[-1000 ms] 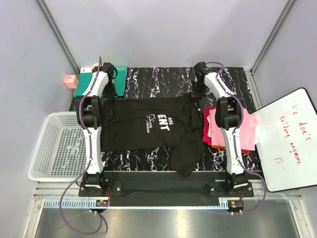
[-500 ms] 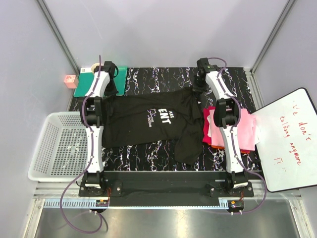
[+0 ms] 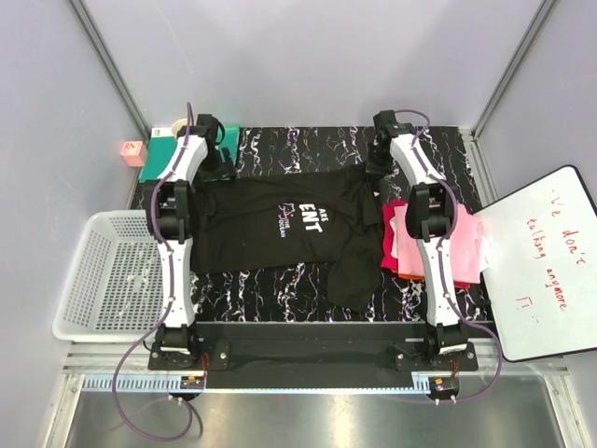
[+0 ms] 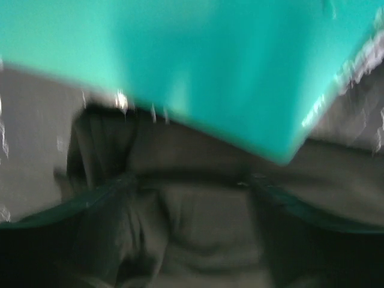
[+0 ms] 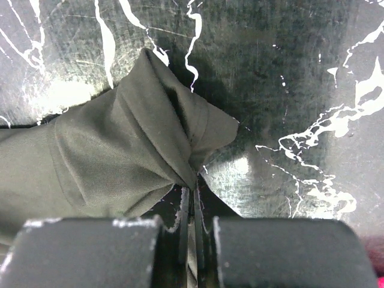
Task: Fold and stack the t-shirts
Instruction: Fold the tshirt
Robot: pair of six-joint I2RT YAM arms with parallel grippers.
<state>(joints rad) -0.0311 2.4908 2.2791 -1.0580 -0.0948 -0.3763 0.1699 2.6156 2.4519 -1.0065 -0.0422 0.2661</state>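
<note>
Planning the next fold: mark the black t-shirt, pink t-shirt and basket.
black t-shirt (image 3: 238, 233): top view, chest left of lettering.
pink t-shirt (image 3: 467, 240): top view, right edge.
basket (image 3: 107, 280): top view, bare mesh floor.

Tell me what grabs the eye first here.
A black t-shirt with white lettering lies spread across the middle of the marbled table, its far right corner pinched in the shut right claw. Beside it on the right sits a bright pile of pink and red folded shirts.
</note>
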